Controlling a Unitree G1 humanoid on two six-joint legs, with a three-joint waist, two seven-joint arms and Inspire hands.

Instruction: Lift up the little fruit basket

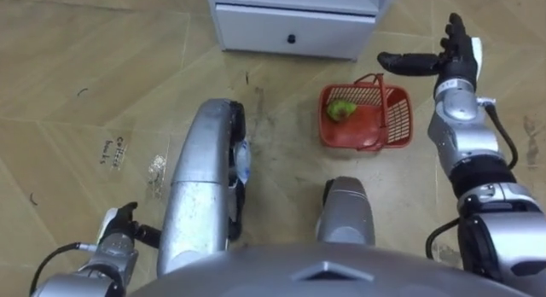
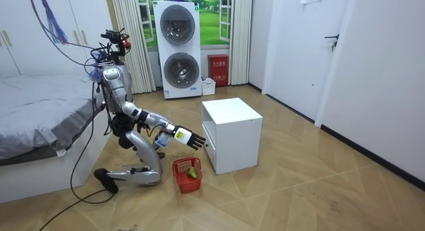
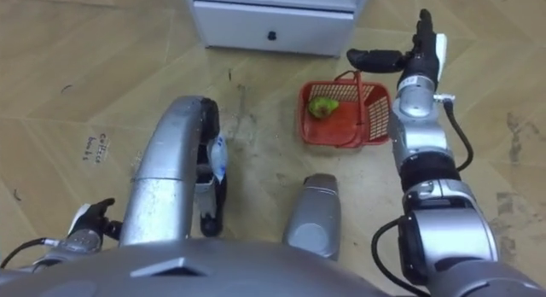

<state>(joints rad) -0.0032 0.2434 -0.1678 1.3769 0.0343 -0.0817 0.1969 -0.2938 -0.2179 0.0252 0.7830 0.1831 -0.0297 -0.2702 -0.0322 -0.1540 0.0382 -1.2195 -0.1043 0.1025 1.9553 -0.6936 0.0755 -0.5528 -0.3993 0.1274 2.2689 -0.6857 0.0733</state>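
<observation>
Fingers straight and thumb spread wide, the right hand held nothing, poised above the red fruit basket without touching it. The basket stood on the floor with a green fruit inside, near a white cabinet. The left hand hung low beside the kneeling robot, open and empty.

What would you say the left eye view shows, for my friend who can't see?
The robot's right hand hovers open by the right corner of a red basket on the floor, not touching it. A green fruit lies in the basket, and a white drawer cabinet stands beyond it.
</observation>
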